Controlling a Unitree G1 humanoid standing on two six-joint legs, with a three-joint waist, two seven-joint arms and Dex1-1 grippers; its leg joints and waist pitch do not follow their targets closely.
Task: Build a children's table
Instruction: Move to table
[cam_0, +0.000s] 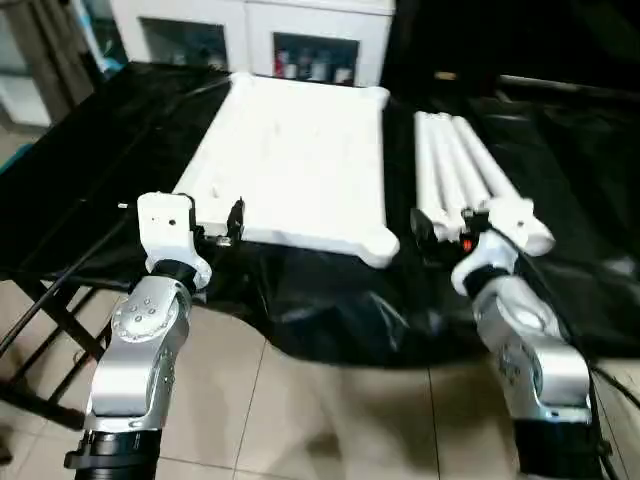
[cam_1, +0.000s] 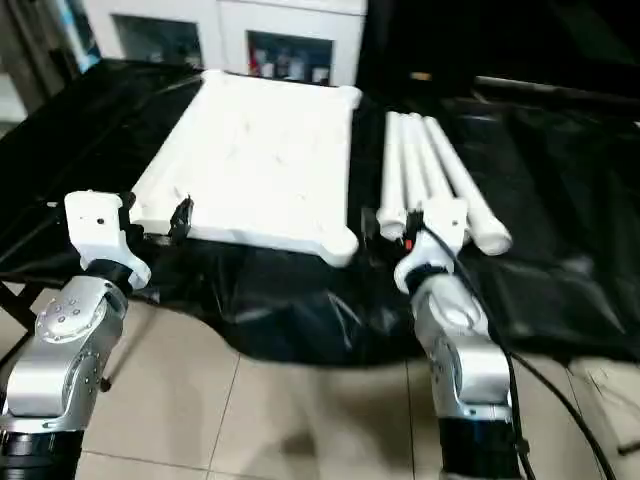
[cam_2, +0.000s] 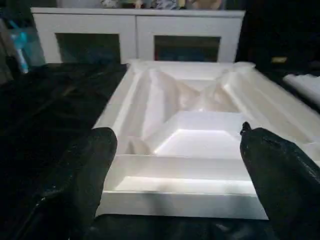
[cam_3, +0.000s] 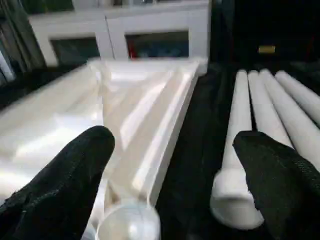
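- We see the tabletop (cam_0: 295, 160) lying underside up on a black sheet (cam_0: 330, 300) that covers the work surface, its ribs showing in our wrist views.
- The four legs (cam_0: 465, 175) lie side by side on the sheet just to the right of the tabletop, close together, flared ends toward us.
- Our left gripper (cam_2: 175, 165) stands wide open and empty, its two fingers (cam_2: 85, 175) spread before the near left edge of the tabletop, not touching it.
- Our right gripper (cam_3: 172, 170) is likewise spread wide and holds nothing; it hovers at the near ends of the legs, between the tabletop's near right corner and the nearest leg.
- A white cabinet (cam_0: 260, 35) with glass doors stands behind the work surface.
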